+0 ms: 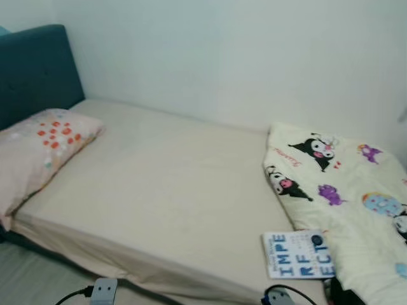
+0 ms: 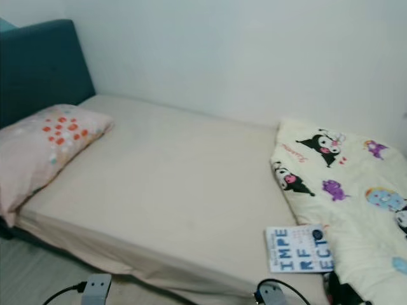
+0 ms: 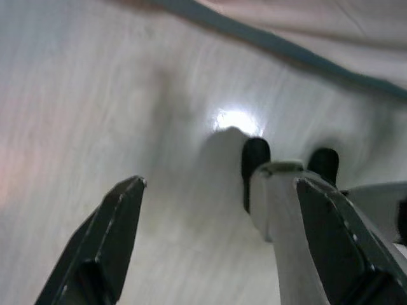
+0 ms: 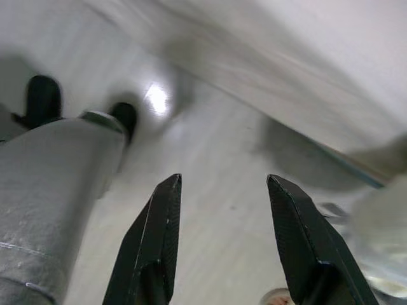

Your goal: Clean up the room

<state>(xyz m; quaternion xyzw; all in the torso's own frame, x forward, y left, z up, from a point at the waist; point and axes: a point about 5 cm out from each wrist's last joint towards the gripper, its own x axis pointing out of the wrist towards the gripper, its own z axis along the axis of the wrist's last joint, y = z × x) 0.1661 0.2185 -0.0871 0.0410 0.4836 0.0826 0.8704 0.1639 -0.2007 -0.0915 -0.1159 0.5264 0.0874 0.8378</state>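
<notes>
**Q:** What did the head camera record, from the largest thing down?

**A:** A bed [image 1: 159, 190] in a cream fitted sheet ran along a white wall [image 1: 241, 57], with a teal headboard [image 1: 35, 70] at the robot's far left. A cream blanket [image 1: 356, 210] printed with cartoon characters lay bunched over the bed's right end. A pink pillow [image 1: 41, 149] with red-orange spots rested against the headboard. A white book [image 1: 297, 254] with blue block lettering lay near the bed's front edge, its right side touching the blanket.

**Q:** Where were the arms?

**A:** Both hung low. The two wrists [image 1: 103, 291] showed at the bottom edge of the head view, well short of the bed.

**Q:** And the left gripper?

**A:** The left gripper [image 3: 222, 248] pointed down at pale wood-grain floor [image 3: 127, 95]. Its two black fingers [image 3: 102, 248] were spread wide apart and held nothing. Between and beyond the fingertips stood the robot's grey leg [image 3: 280, 222], ending in dark feet. Farther beyond the tips ran the bed's dark base under the sheet.

**Q:** The right gripper?

**A:** The right gripper [image 4: 222, 184] also faced the floor, its fingers [image 4: 156, 241] parted with nothing between them. The robot's grey leg lay outside one finger. Past the tips, the bed's edge was blurred. The book and blanket sat up on the bed, well apart from both grippers.
</notes>
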